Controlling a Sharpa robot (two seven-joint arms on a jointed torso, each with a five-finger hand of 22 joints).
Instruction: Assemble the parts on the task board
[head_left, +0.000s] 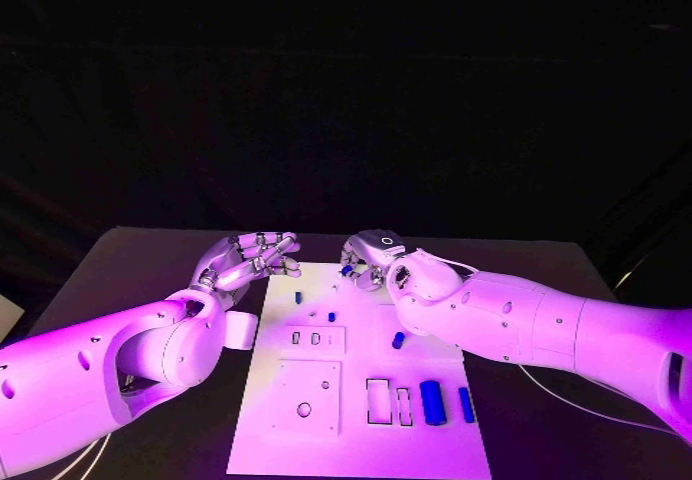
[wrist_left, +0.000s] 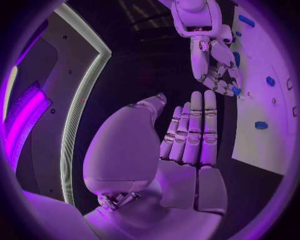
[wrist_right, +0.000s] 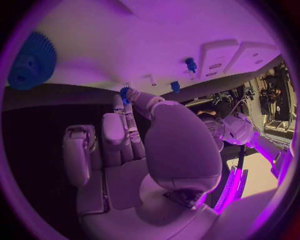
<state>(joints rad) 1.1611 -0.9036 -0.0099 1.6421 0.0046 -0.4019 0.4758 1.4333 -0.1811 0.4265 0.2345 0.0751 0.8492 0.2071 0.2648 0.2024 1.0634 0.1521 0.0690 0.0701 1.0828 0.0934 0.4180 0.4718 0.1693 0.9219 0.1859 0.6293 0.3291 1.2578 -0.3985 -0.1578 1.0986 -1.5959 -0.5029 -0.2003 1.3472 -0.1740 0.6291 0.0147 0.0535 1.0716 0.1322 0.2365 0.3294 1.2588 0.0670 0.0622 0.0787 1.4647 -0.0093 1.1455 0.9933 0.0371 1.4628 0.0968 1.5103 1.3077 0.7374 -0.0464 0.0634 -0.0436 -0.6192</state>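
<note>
The right hand (head_left: 378, 262) pinches a small blue part (wrist_right: 125, 93) in its fingertips above the far end of the white task board (head_left: 361, 430); the left hand (head_left: 254, 256) hovers beside that end, fingers straight together, holding nothing

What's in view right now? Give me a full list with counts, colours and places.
Task board: one, white, middle of the black table.
Upright pegs: two, blue, on the board's far half and.
Loose peg: one, blue, lying mid-board by the right arm.
Cylinders: two, blue, lying side by side at the board's near right and.
Gear: one, blue, on the board, seen in the right wrist view.
Small part: one, blue, pinched at the right hand's fingertips.
Table: one, black.
Left hand: empty, fingers straight, beside the board's far left corner.
Right hand: over the board's far edge, holding the small part.
</note>
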